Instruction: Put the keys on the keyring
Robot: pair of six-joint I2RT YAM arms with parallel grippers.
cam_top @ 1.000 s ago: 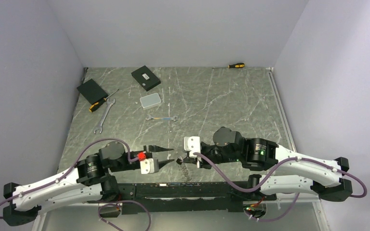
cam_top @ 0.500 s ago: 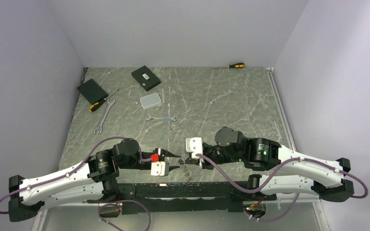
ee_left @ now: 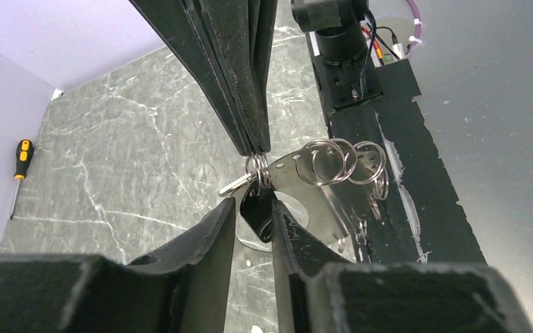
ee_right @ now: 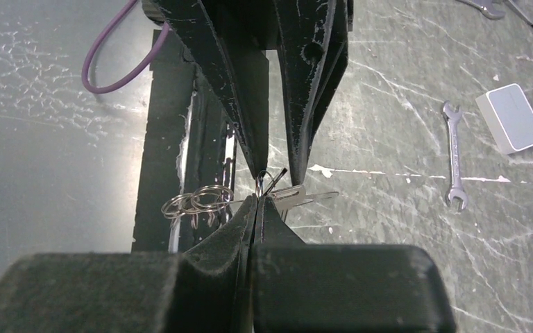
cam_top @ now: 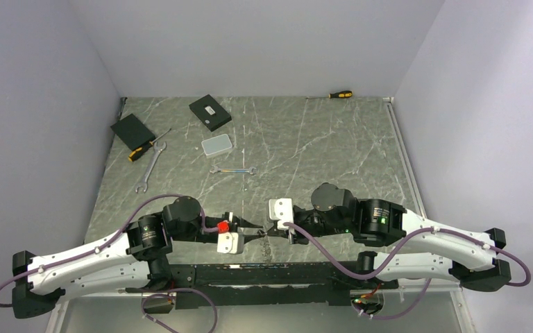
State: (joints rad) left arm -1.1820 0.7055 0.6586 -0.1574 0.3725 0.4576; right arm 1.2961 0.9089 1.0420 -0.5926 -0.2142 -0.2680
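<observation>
— Two arms meet tip to tip at the near edge of the desk [cam_top: 305, 152], about midway across. Who has what?
— The right end effector [ee_right: 257, 201] is pressed fully closed on one small ring of the keyring [ee_left: 333, 163]. The rest is a run of linked silver rings hanging beside that pinch, off the desk.
— And the left end effector [ee_left: 254, 202]?
— Its jaws are narrow. They sit on either side of the black head of a key [ee_left: 257, 211], just below the right's fingertips.
— Is it gripping the key?
— I cannot tell. One finger looks to be touching the head, and a thin gap may remain at the other.
— Is that key joined to the rings?
— It hangs right at the pinched ring, but the link itself is too small to make out. A silver blade [ee_right: 309, 198] also juts from the same spot.
— Some other things further off?
— One small wrench [cam_top: 232, 170] lies mid-desk, and a longer wrench [cam_top: 149, 168] lies to the left. Near that one are a screwdriver [cam_top: 142, 149], two black boxes [cam_top: 209, 112] and a pale case [cam_top: 216, 145]. Another screwdriver [cam_top: 340, 94] lies at the far edge. All are well apart from the arms.
</observation>
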